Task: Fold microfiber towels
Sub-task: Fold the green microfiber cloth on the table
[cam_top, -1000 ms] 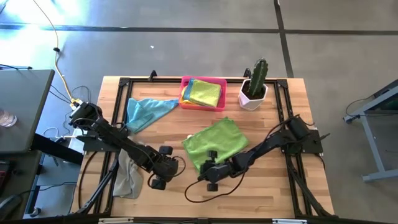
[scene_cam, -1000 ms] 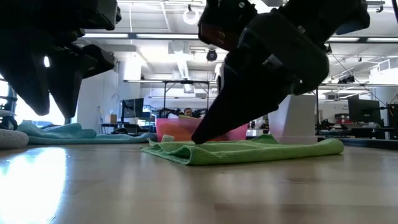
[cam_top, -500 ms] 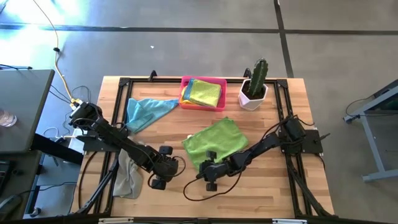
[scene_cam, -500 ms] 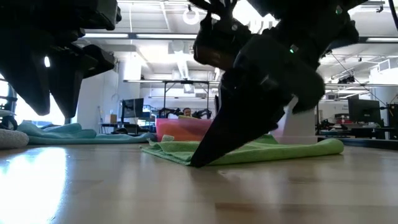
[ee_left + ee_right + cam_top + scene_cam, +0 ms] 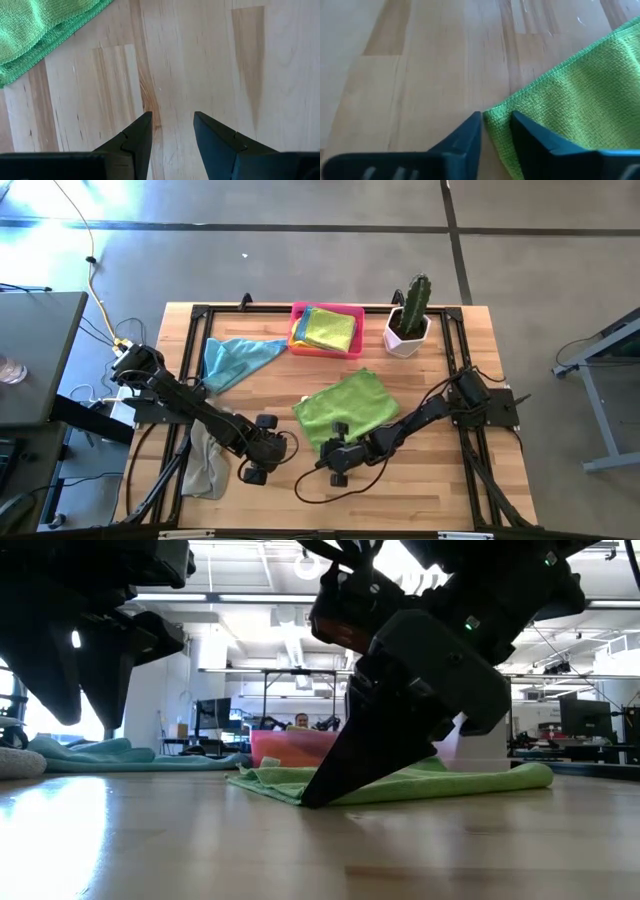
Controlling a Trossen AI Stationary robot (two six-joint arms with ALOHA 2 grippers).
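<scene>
I have the right end effector (image 5: 496, 131) down at the near corner of the lime green towel (image 5: 348, 408), which lies folded on the tabletop (image 5: 420, 480) near the middle. Its fingers straddle that corner with a narrow gap; I cannot tell whether they grip the cloth. The left end effector (image 5: 172, 131) hovers over bare wood just beside the towel, fingers apart and empty. A light blue towel (image 5: 232, 358) lies at the far left, and a grey towel (image 5: 205, 464) lies on the tabletop at the left.
</scene>
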